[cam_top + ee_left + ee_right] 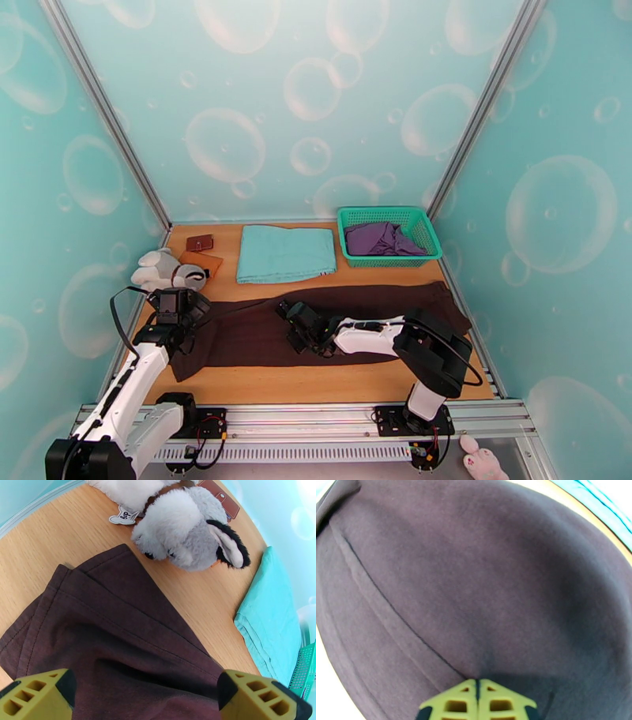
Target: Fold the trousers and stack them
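Dark brown trousers [253, 335] flat lengthwise across wooden table [316, 384].

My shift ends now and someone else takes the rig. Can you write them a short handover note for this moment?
Left gripper: open, over the hem end of the trousers, holding nothing.
Right gripper: shut, apparently pinching the trousers' cloth near mid-length.
Trousers: spread lengthwise across the table, in front of the folded teal cloth.
Done: legs seem to be laid one on the other.
Left: fold them across their length, then stack.
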Controlling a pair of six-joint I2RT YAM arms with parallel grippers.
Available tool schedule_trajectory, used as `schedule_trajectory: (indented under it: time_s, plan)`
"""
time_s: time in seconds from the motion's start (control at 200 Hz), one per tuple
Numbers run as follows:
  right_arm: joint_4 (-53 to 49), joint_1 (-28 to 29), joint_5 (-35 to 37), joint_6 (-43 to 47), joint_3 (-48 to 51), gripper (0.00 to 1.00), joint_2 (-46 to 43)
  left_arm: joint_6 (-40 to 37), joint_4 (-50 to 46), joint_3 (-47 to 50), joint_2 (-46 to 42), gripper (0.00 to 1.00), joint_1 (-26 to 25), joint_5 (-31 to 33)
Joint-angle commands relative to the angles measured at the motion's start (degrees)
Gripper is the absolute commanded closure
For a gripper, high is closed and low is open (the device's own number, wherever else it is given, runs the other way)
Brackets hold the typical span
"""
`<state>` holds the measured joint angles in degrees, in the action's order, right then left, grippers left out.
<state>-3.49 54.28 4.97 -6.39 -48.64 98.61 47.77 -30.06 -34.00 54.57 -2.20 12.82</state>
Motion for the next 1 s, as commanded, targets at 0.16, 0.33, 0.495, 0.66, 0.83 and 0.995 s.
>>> schedule_trajectory:
  time_s: [0.16,0.33,0.495,0.66,0.83,0.995]
  plan:
    - [-4.1,0.5,1.0,0.6,-3.4,1.00,-2.9,-1.0,2.5,1.2,-1.0,0.01,0.4,-1.9]
    - [-4.0,1.7,1.0,0.9,-2.2,1.00,-6.8,-1.1,2.1,0.9,-1.5,0.01,0.4,-1.0]
    - [-5.5,3.1,1.7,1.1,-2.4,1.00,-10.1,-1.1,2.6,1.1,-1.8,0.01,0.4,-1.1]
    - [-8.8,4.2,4.6,0.6,-3.7,1.00,-13.0,-1.1,2.7,1.1,-1.9,0.01,0.4,-0.2]
    - [-12.5,6.0,5.3,-0.8,-4.4,1.00,-16.2,-1.3,3.4,1.3,-1.4,0.01,0.4,-0.4]
    - [-15.2,10.5,6.8,-4.5,-2.7,1.00,-19.3,-1.3,3.4,1.2,-1.5,0.01,0.3,0.4]
